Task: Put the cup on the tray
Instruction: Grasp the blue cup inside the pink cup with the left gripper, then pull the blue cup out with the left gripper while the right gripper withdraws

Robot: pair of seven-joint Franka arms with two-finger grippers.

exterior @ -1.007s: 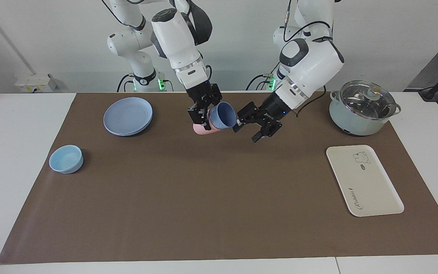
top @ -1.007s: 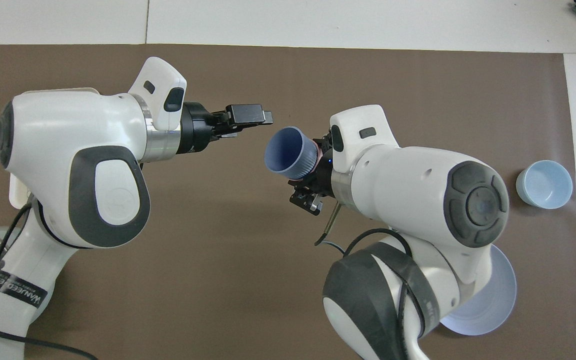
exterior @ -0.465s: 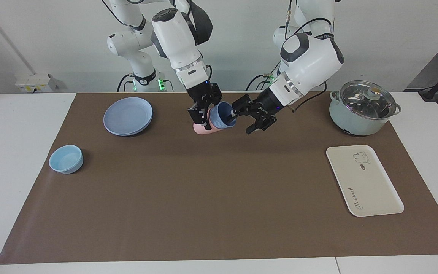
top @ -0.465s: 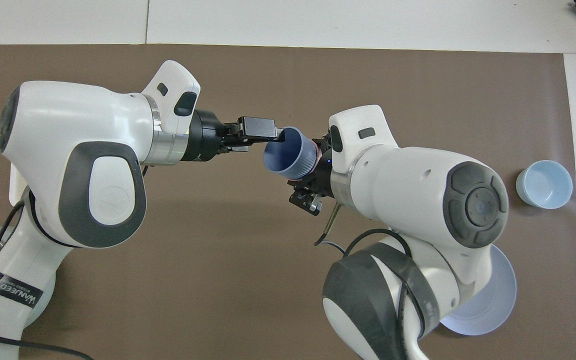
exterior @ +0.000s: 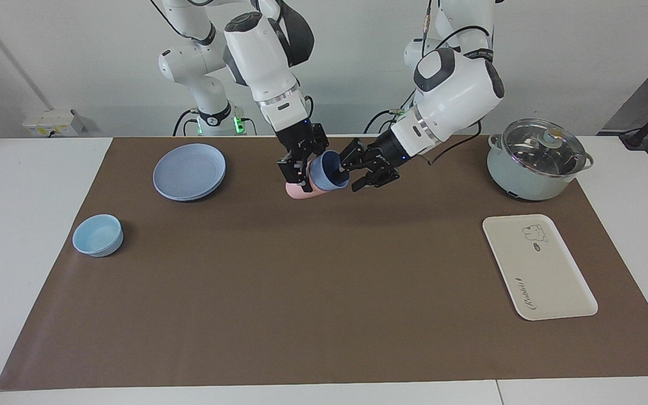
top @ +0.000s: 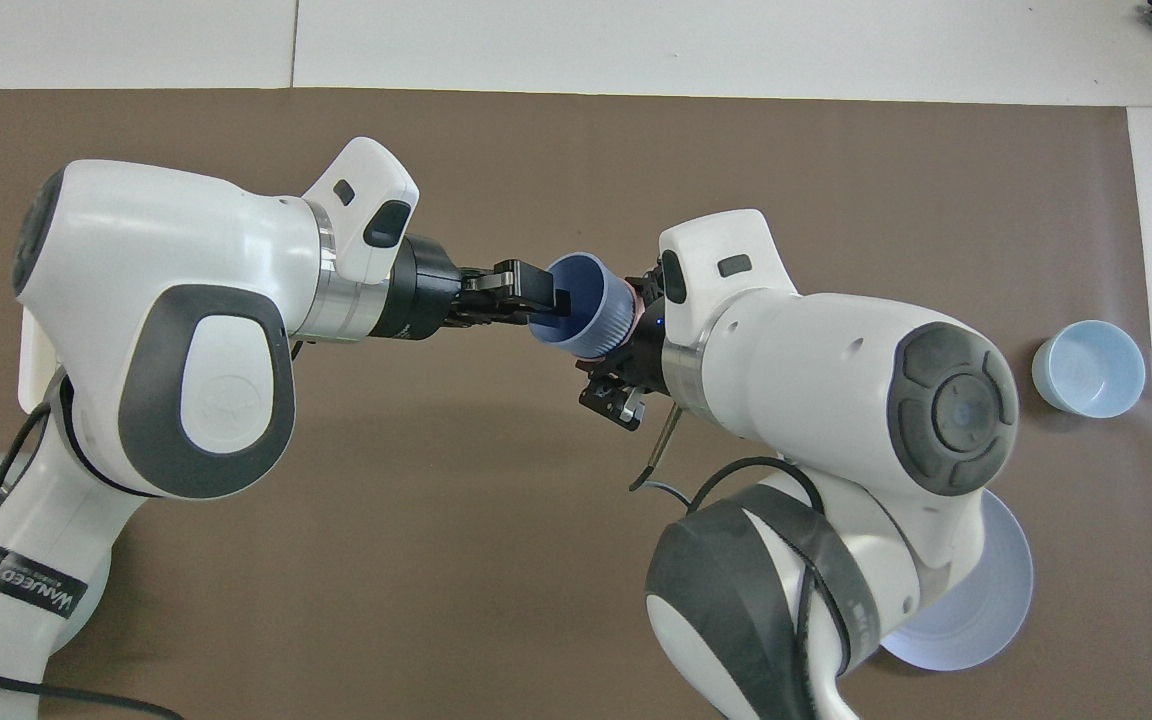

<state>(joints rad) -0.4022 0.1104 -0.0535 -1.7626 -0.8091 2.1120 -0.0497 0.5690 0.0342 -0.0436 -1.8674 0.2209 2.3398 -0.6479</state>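
The cup (exterior: 328,171) is a small periwinkle-blue tumbler, tapered and ribbed on the outside, with no handle. It is up in the air over the brown mat, tipped on its side so its open mouth faces the left arm's end of the tabletop; a pink cup (exterior: 297,191) shows at its base. The tray (exterior: 539,266) is a cream-white rectangle with rounded corners, a small cartoon animal print and dark cursive lettering. It lies flat on the mat toward the left arm's end, well apart from the cup.
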